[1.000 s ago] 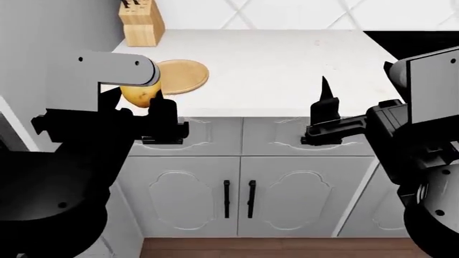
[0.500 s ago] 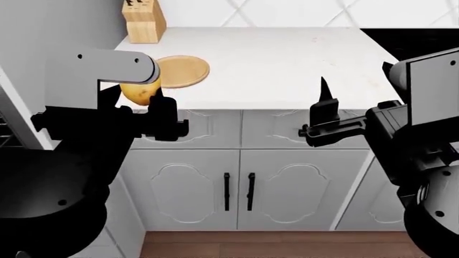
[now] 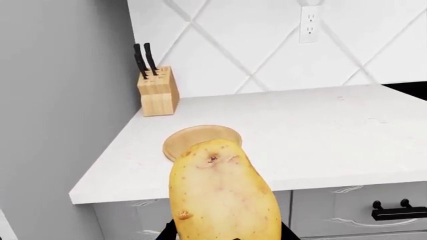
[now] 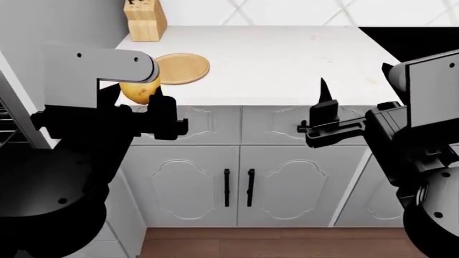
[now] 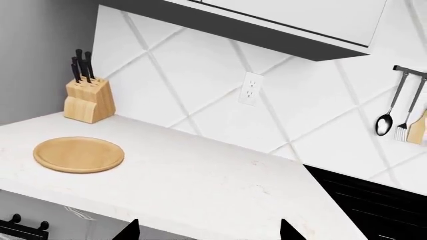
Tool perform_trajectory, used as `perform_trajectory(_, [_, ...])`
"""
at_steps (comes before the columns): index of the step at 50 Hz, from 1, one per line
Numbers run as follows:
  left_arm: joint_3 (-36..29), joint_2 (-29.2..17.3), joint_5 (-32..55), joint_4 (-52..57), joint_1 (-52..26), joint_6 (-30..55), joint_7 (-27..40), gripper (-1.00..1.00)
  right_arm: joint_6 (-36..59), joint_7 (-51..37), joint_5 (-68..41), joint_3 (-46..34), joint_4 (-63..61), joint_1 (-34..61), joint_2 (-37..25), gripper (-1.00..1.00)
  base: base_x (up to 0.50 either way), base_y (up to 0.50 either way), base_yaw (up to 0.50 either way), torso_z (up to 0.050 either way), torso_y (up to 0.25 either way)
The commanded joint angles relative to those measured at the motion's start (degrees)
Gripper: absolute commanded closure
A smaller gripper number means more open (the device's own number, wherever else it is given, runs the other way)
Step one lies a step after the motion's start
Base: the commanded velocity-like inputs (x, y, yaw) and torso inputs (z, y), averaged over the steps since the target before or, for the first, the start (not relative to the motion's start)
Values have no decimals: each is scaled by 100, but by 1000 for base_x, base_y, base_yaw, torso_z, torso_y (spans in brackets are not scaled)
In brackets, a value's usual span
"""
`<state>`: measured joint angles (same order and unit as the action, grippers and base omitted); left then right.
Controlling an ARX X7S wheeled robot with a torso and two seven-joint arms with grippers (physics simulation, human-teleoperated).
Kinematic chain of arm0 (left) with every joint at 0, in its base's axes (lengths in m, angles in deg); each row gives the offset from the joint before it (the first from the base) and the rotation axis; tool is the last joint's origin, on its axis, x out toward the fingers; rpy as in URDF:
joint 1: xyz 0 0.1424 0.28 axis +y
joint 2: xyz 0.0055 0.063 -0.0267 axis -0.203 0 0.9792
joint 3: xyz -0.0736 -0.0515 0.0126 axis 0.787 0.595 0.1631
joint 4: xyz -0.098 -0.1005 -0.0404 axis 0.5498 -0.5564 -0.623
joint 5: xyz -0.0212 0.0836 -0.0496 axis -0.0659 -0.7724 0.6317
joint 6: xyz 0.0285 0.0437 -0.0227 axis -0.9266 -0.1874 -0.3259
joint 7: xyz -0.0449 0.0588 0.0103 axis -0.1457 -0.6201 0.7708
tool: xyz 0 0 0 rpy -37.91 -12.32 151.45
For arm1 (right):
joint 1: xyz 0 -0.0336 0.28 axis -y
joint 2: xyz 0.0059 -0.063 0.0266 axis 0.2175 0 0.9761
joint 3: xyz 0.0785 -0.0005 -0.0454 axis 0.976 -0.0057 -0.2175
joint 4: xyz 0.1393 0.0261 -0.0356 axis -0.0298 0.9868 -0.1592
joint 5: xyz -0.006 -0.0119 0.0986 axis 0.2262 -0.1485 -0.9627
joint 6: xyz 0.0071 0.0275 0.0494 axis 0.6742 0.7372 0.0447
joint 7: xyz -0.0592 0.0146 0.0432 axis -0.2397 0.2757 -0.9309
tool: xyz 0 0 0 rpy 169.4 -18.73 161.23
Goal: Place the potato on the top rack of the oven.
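The yellow-tan potato (image 3: 223, 195) fills the lower middle of the left wrist view, held between the black jaws of my left gripper (image 3: 227, 235). In the head view the potato (image 4: 140, 90) sits in my left gripper (image 4: 136, 97) just in front of the counter's front left corner. My right gripper (image 4: 324, 94) is open and empty in front of the counter edge; its two fingertips stand wide apart in the right wrist view (image 5: 208, 231). A sliver of oven wire rack (image 4: 6, 126) shows at the head view's far left edge.
A round wooden board (image 4: 180, 68) lies on the white counter (image 4: 287, 59), with a knife block (image 4: 143, 20) at the back left. White cabinets with black handles (image 4: 238, 188) stand below. A grey side panel (image 3: 60, 110) rises at the left. A black hob (image 5: 373, 205) lies to the right.
The view has drifted back and down: the counter and board sit higher in frame, more cabinet shows, and the rack edge has appeared at far left. The potato stays in the left gripper.
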<state>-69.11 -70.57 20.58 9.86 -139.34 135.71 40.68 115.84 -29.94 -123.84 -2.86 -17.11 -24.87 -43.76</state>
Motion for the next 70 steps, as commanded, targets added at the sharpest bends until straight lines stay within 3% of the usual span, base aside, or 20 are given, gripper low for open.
perform_trajectory(1, [-31, -19, 16, -1, -25, -75, 9, 100, -61, 22, 21, 12, -20, -43, -26, -100, 0, 0, 0, 0, 0])
perform_trajectory(21, [-117, -64, 472, 56, -343, -78, 164, 100, -34, -36, -105, -8, -110, 111, -83, -100, 0, 23, 0, 0, 0])
perform_trajectory(70, [-300, -258, 795, 152, -526, -199, 225, 100, -76, -232, -437, -66, -212, 179, -161, -100, 0, 368, 0, 0, 0])
